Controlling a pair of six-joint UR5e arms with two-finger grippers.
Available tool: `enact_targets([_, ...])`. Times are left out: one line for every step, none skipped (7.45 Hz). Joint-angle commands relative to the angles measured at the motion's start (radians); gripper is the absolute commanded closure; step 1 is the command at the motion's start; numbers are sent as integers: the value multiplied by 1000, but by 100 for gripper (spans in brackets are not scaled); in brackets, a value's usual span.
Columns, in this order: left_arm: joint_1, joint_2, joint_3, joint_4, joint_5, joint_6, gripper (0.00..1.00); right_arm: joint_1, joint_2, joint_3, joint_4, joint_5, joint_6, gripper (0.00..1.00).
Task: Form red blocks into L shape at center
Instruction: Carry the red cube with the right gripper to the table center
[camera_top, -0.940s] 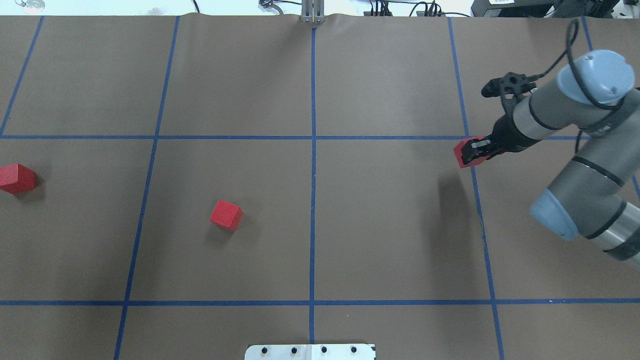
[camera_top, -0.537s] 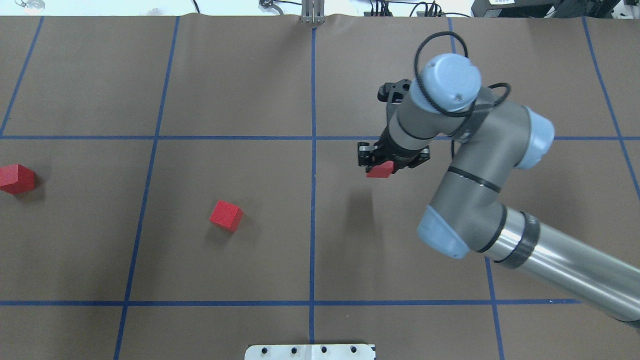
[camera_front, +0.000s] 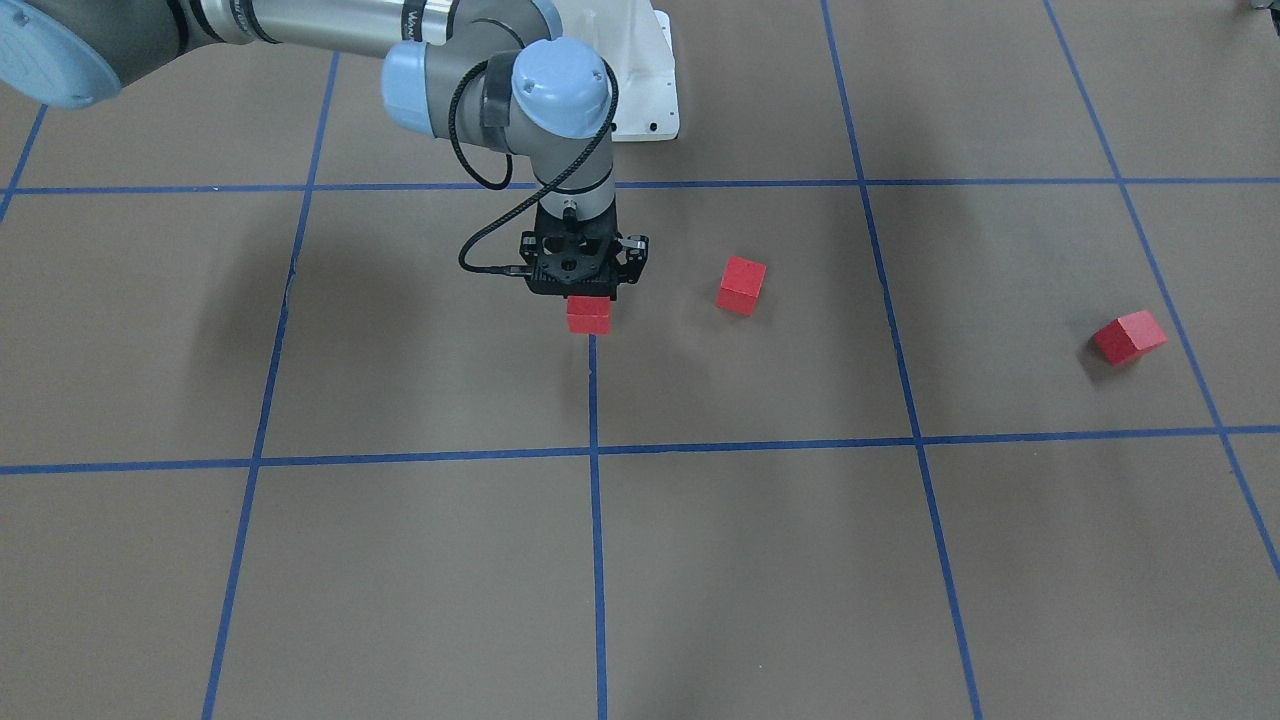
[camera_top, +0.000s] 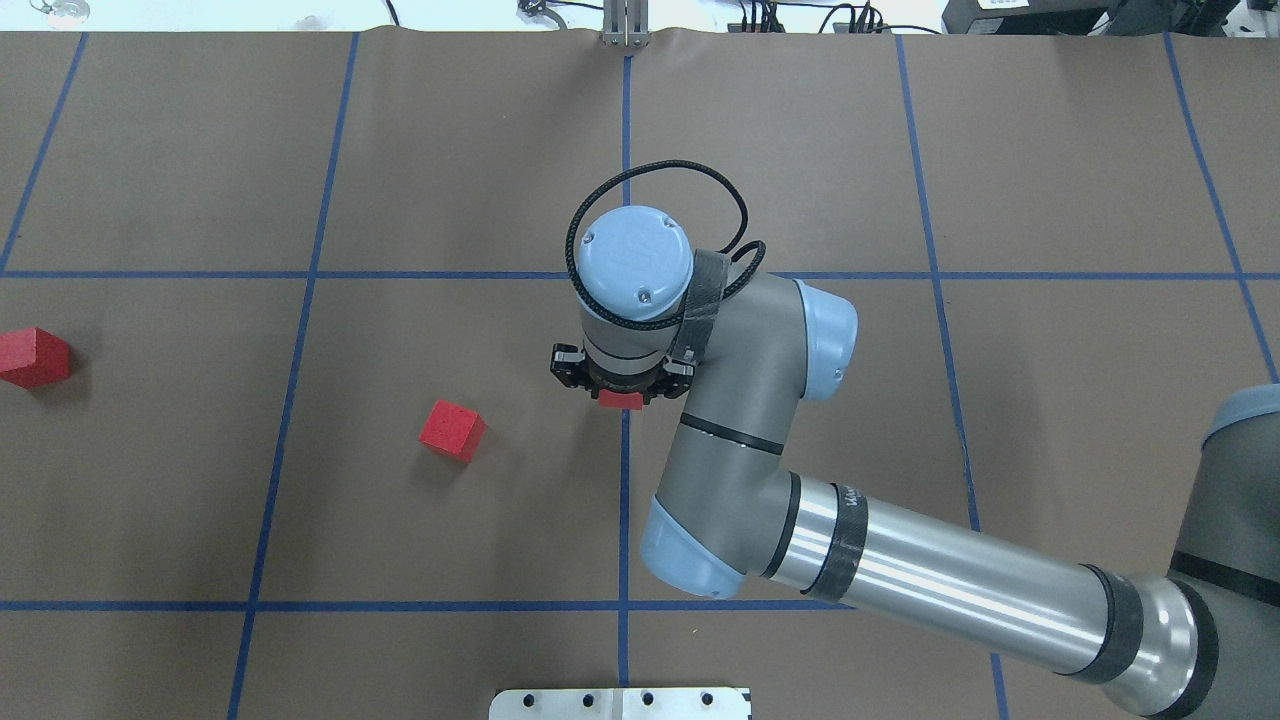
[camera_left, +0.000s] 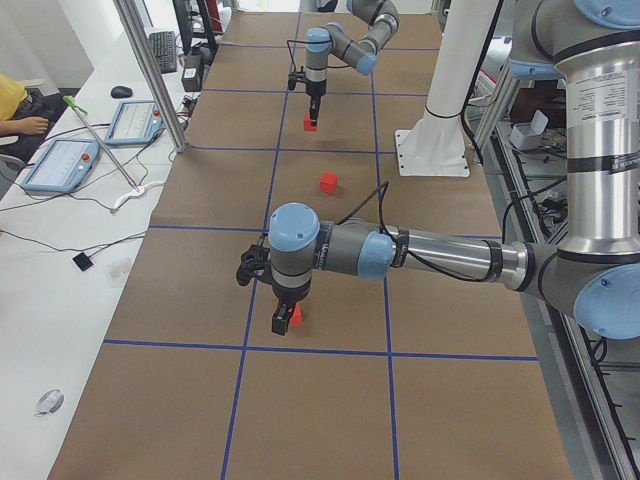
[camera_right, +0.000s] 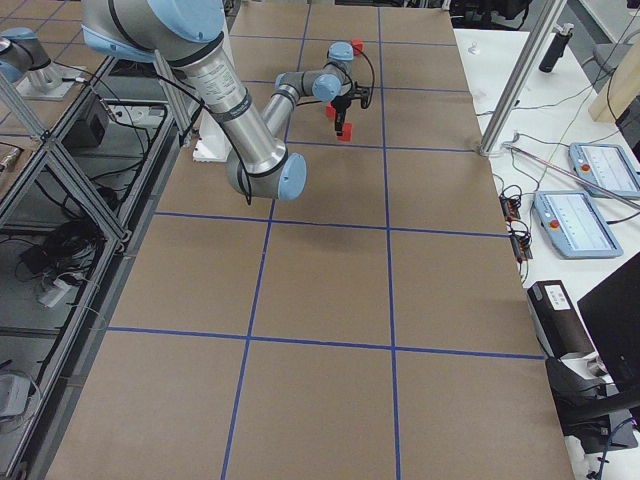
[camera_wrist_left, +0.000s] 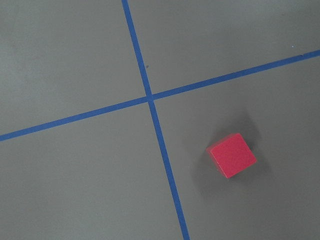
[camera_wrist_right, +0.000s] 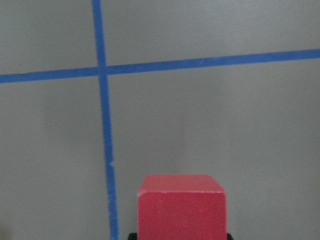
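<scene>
My right gripper (camera_top: 621, 393) is shut on a red block (camera_top: 621, 401), held low over the blue tape line (camera_top: 624, 480) at the center. The front view shows this block (camera_front: 589, 315) under the gripper (camera_front: 588, 300), and the right wrist view shows it close up (camera_wrist_right: 181, 206). A second red block (camera_top: 452, 430) lies a short way to the left, and a third (camera_top: 35, 357) sits at the far left edge. My left gripper (camera_left: 283, 322) hangs above that third block (camera_wrist_left: 232, 155); I cannot tell whether it is open or shut.
The robot's white base plate (camera_top: 620, 703) lies at the near table edge. Beside the table in the left view are a desk with control tablets (camera_left: 60, 160), a metal post (camera_left: 150, 80) and a person's hand (camera_left: 35, 125).
My right arm has swung left from the table's right side to the centre line, carrying its red block. The two loose blocks have not moved.
</scene>
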Motion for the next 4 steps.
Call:
enact_targets([-1,1,1,2,1,0,0,-33,7,-22,-1,-18,7,77])
enact_targets([-1,1,-1,0,0,0,0,-40,4,-22,1,-50,-7,69])
enact_targets([-1,1,-2,0,0,0,0,-40,2,-19,1,-53,-15,67])
enact_targets([-1,2,-1,0,0,0,0,-39,-4,-16,2,-53,-18,66])
